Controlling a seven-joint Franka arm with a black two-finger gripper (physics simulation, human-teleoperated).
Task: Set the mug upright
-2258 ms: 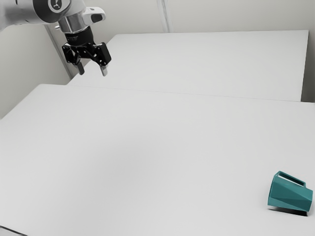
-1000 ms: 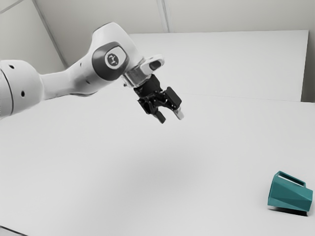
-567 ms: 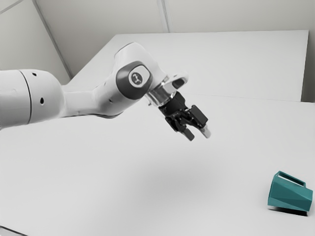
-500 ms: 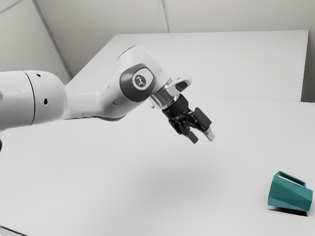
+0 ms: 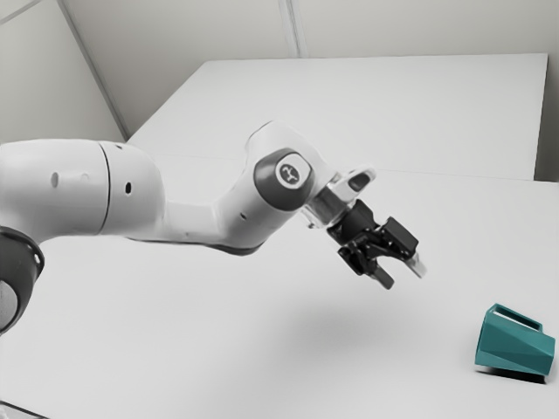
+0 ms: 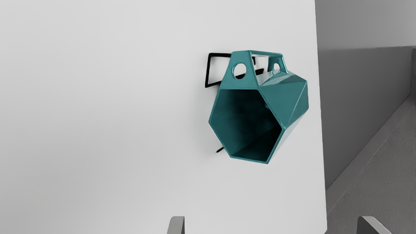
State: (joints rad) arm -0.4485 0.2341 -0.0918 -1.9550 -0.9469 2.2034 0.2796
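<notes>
The teal, faceted mug [image 6: 287,97] lies on its side on the white, smooth tabletop [image 5: 175,340], near one edge, with its open mouth facing my black two-finger gripper [image 5: 403,276]. Its angular teal handle [image 6: 251,70] is on the upper side, and a black shadow falls beside it on the tabletop. The mug is apart from my gripper: lower than it and farther toward the exterior view's right. I hold my gripper tilted above the tabletop, its two grey fingertips spread wide, nothing between them.

I count one mug, with one handle and two round holes in that handle; one gripper, with two fingers; and one white and grey jointed arm [image 5: 188,223], reaching in from the exterior view's left. Past the tabletop's edge, my wrist view shows one grey wall [image 6: 364,110] and a speckled grey floor [image 6: 383,182].
</notes>
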